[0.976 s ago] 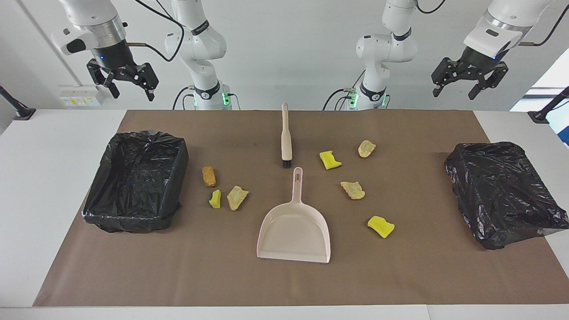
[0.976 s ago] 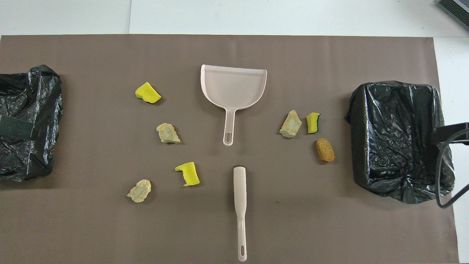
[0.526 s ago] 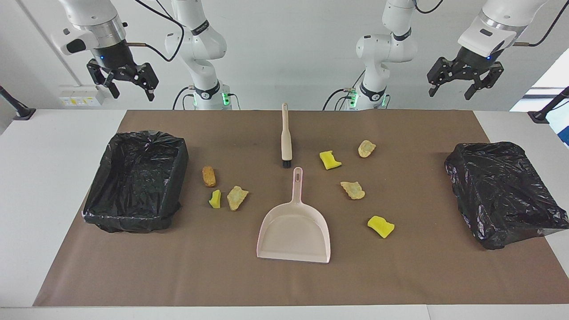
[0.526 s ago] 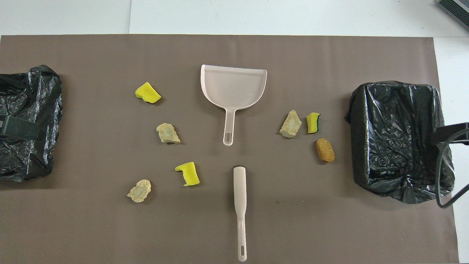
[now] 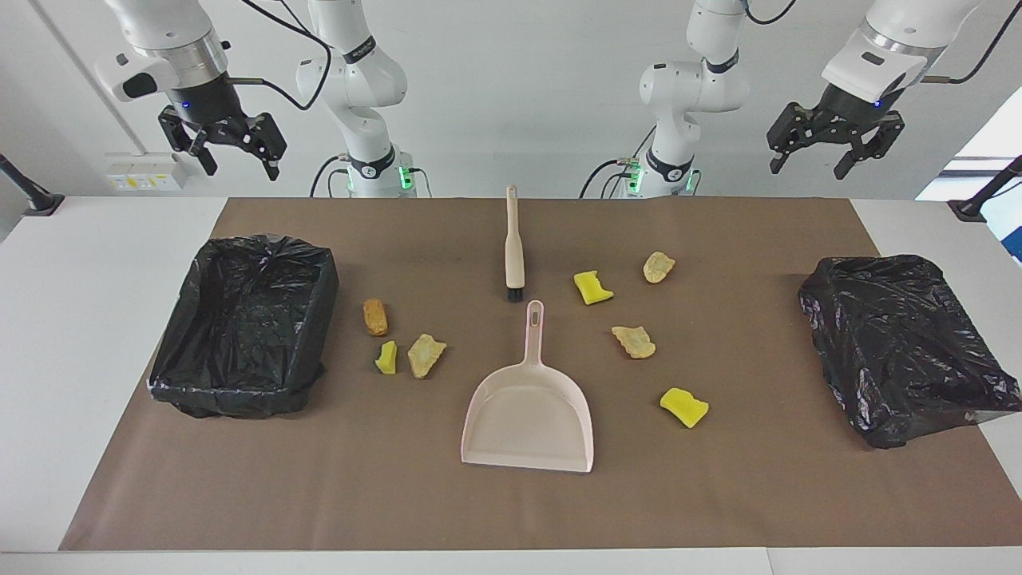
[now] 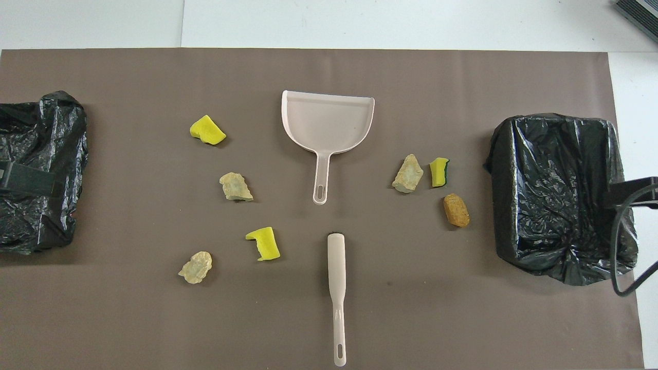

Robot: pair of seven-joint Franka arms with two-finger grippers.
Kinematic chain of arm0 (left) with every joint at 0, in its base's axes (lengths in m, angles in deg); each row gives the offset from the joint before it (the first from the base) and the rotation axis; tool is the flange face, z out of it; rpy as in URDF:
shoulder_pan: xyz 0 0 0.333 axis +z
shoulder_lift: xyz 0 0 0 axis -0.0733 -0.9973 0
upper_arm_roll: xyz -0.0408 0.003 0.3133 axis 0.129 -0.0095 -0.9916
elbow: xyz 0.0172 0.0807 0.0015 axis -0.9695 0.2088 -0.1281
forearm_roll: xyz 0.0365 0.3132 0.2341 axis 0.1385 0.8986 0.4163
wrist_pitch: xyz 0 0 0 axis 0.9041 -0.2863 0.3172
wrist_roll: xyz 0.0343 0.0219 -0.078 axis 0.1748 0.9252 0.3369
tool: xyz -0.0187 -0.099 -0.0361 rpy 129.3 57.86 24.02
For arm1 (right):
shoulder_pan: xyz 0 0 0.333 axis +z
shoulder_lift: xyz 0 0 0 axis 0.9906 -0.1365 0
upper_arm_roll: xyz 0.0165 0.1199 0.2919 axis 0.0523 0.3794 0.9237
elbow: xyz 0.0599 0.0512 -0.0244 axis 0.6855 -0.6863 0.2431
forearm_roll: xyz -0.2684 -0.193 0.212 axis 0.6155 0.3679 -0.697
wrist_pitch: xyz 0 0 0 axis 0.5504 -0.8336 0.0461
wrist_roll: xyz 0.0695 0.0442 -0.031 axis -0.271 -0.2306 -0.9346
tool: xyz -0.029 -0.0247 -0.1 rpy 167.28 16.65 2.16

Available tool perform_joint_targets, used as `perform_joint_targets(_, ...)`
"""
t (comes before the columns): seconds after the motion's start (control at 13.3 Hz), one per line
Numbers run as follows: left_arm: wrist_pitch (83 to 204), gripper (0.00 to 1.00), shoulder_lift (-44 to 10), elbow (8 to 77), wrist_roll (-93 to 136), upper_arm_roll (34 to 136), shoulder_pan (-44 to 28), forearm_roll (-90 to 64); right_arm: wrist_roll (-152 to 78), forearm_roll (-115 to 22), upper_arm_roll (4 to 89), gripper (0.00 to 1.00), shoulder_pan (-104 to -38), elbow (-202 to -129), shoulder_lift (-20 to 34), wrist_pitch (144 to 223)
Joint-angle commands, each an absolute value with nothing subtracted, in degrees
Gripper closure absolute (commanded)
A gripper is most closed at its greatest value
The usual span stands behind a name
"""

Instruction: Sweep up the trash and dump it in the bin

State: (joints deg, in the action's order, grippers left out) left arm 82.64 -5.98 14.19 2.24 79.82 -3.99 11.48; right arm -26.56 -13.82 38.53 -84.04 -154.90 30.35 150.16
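Fingers spread on both raised grippers; brown mat [image 5: 718, 495] covers white table [image 5: 80, 319]

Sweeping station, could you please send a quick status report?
Left end effector and right end effector open, raised, empty. Seven trash scraps loose on mat; dustpan and brush untouched. Path clear.

Mat [image 5: 718, 495]: plain brown, on a white table [image 5: 80, 359]. Dustpan [image 5: 527, 415]: pale pink. Brush [image 5: 514, 247]: beige handle, black bristles. Both bin liners [image 5: 239, 327] [image 5: 902, 343]: glossy black. Trash: three yellow sponge scraps [image 5: 683, 407], one green-backed [image 6: 439, 172]; three pale tan lumps [image 5: 634, 341]; one orange-brown lump [image 5: 374, 316].
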Motion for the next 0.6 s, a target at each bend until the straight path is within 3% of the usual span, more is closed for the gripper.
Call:
perform_joint_targets(0.0, 82.12, 0.0, -4.53, 15.44, 3.08, 79.74, -4.93, 12.23, -26.47, -14.29, 38.52, 0.0, -84.62, -156.22, 31.49, 149.13)
perform_joint_targets(0.3, 82.57, 0.0, -4.01, 16.93, 4.12, 82.55, -5.99, 11.18, -21.13, -15.07, 39.49, 0.0, -82.35, -155.7, 25.61, 156.15)
perform_joint_targets(0.53, 84.57, 0.0, -3.31, 22.1, 8.86, 84.84, -11.15, 10.39, -15.15, -14.99, 39.84, 0.0, -79.1, -152.98, 18.07, 160.2)
